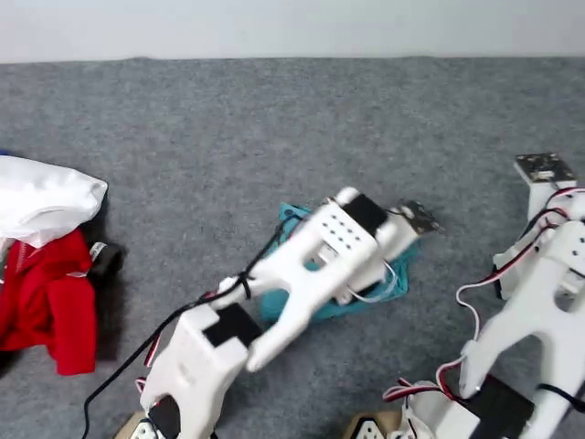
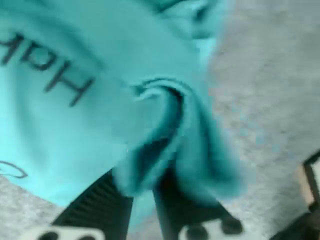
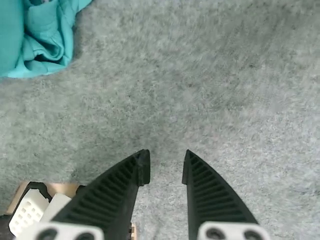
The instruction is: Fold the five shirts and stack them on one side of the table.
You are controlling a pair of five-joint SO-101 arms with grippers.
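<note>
A teal shirt (image 1: 334, 311) lies bunched at the middle of the grey table (image 1: 228, 128), mostly under my left arm (image 1: 311, 261). In the left wrist view, my left gripper (image 2: 144, 182) is shut on a raised fold of the teal shirt (image 2: 75, 125), which has dark print on it. My right gripper (image 3: 165, 157) hangs open over bare grey surface, with the teal shirt (image 3: 42, 42) lying apart from it. A white shirt (image 1: 41, 201) and a red shirt (image 1: 50, 302) are heaped at the table's left edge.
A dark garment (image 1: 105, 258) peeks out beside the red shirt. My right arm (image 1: 539, 302) stands at the right side, with red and white cables along it. Open grey surface stretches across the back of the table.
</note>
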